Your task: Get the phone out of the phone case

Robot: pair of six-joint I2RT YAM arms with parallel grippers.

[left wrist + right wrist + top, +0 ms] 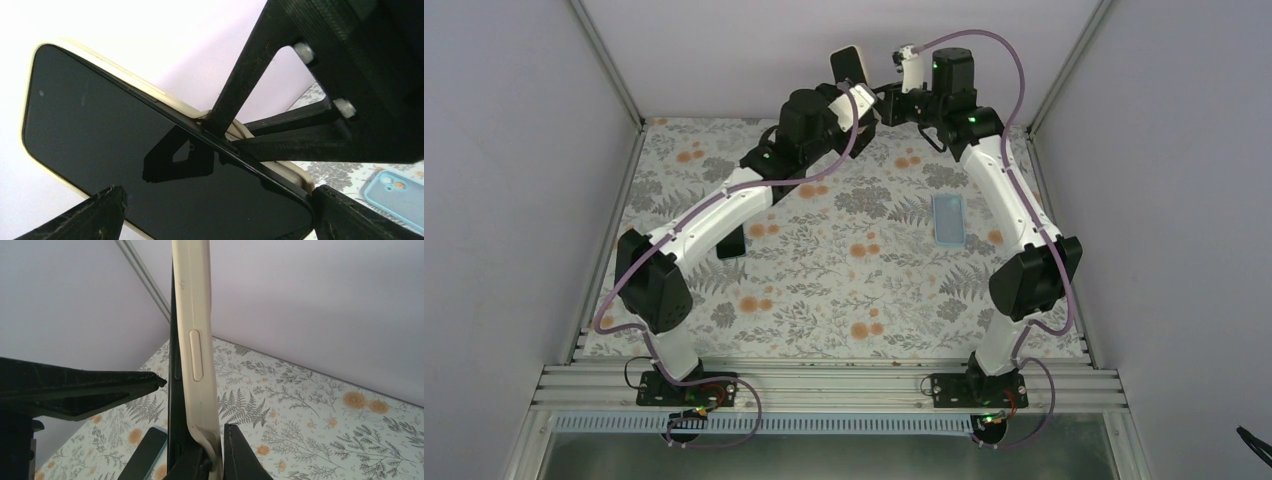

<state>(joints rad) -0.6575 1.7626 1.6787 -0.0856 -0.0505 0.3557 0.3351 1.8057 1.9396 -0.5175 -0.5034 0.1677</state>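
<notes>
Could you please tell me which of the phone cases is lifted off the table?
The cream case, held up at the back with a black phone in it; the light blue case lies flat on the table.

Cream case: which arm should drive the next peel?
Right. The right gripper is shut on the cream case lip, already lifted off the phone edge. The left gripper flanks the phone body, so it likely serves best as anchor.

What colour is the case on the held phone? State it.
Cream phone case, clearest in the right wrist view.
</notes>
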